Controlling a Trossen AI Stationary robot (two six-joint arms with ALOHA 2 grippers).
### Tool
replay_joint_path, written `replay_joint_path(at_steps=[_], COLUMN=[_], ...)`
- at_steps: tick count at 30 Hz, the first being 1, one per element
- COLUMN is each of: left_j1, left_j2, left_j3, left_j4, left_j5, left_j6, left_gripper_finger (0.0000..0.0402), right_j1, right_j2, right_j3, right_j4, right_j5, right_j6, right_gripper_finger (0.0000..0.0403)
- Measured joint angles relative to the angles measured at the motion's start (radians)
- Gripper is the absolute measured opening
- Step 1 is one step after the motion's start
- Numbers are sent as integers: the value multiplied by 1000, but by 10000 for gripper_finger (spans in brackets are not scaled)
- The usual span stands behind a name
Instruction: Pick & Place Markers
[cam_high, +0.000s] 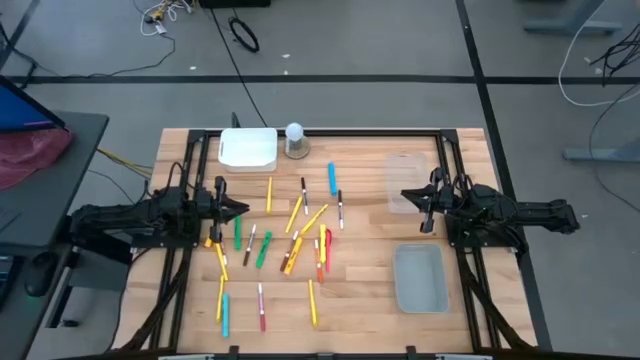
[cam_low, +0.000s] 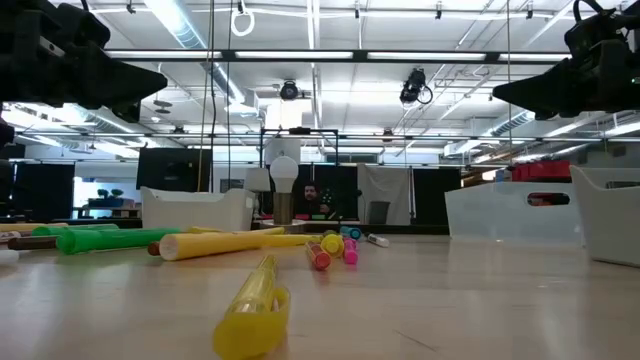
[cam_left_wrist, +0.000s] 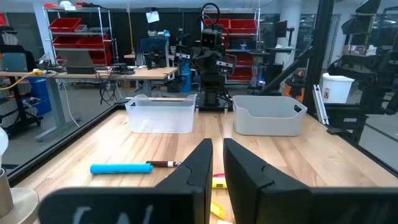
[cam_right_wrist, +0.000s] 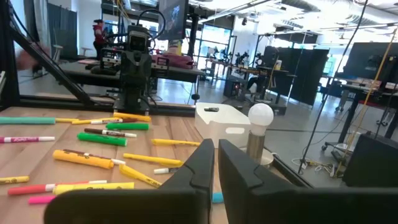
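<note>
Many markers (cam_high: 295, 240) in yellow, green, blue, red and white lie flat and scattered over the middle of the wooden table. The low view has a yellow one (cam_low: 255, 305) nearest. My left gripper (cam_high: 240, 208) hovers above the table at the left side of the scatter, pointing right, fingers slightly open and empty. Its wrist view (cam_left_wrist: 217, 152) looks over a blue marker (cam_left_wrist: 121, 168). My right gripper (cam_high: 406, 196) hovers right of the scatter, pointing left, shut and empty (cam_right_wrist: 216, 152), with a blue marker (cam_right_wrist: 99, 138) ahead of it.
A white box (cam_high: 248, 148) and a white ball-topped object (cam_high: 295, 138) stand at the far edge. A clear bin (cam_high: 413, 180) sits under the right arm, and a grey bin (cam_high: 420, 278) stands near the right front. Bare wood lies between the bins and the markers.
</note>
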Motion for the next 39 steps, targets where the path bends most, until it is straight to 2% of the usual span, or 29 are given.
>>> replay_joint_path(at_steps=[34, 37, 39], left_j1=[0, 0, 0], left_j2=[0, 0, 0], left_j3=[0, 0, 0], left_j4=[0, 0, 0], left_j5=[0, 0, 0], left_j6=[0, 0, 0], left_gripper_finger=[44, 44, 44], right_j1=[0, 0, -2], right_j2=[0, 0, 1], right_j3=[0, 0, 0], right_j4=[16, 83, 164], right_j5=[-1, -32, -10], right_j6=[8, 223, 324], right_gripper_finger=[27, 27, 27])
